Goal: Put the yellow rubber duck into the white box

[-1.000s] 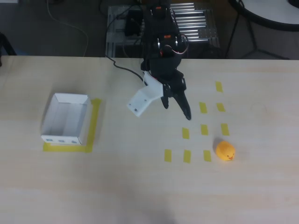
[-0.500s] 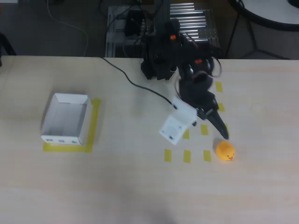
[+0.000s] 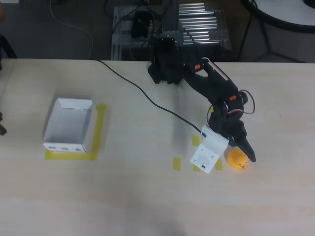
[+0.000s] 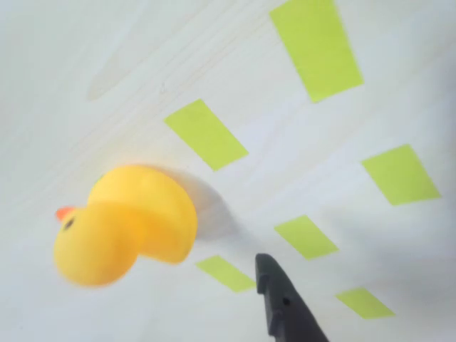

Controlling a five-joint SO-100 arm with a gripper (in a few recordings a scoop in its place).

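One black finger (image 3: 248, 150) of the gripper (image 3: 237, 151) angled down just right of the duck (image 3: 236, 159) in the overhead view, its tip close beside the toy; the jaws stood spread wide. The duck, smooth, rounded, orange-yellow with an orange beak, sat on the pale wood-grain table (image 3: 147, 196). Flat yellow tape strips (image 4: 206, 133) lay around it. The box (image 3: 69, 125), thin-walled white card, sat well apart at the left on a yellow tape outline (image 3: 98, 135).
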